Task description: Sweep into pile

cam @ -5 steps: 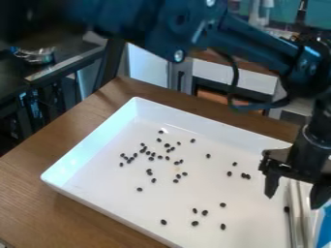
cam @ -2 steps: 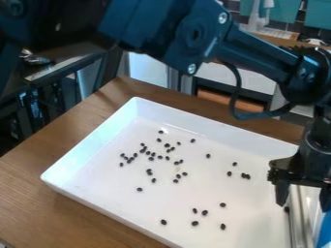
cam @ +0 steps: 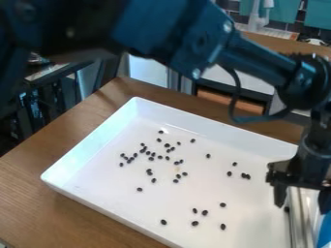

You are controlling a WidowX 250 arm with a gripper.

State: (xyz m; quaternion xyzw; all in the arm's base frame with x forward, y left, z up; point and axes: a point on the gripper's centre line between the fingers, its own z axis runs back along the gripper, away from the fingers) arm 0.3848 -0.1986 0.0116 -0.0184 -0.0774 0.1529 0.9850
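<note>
1. The small, dark, oval beans (cam: 204, 212) look nearly black against the shallow, white, rectangular tray (cam: 87, 140) they lie in.
2. They are scattered rather than piled: most sit in a loose cluster, a few lie close together in pairs, and others are single.
3. The black two-finger gripper (cam: 302, 198) hangs over the tray's end at the view's right, its fingers spread apart.
4. A long, narrow, silvery-white object (cam: 298, 218) stands between and below those fingers; whether they touch it, I cannot tell.
5. One bean lies just beside the fingertip nearer the view's left; a close pair sits near that finger, farther toward the view's left.
6. The main cluster is well apart from the gripper, toward the view's left and the tray's far side.
7. A looser group lies left of the gripper and lower in the view.
</note>
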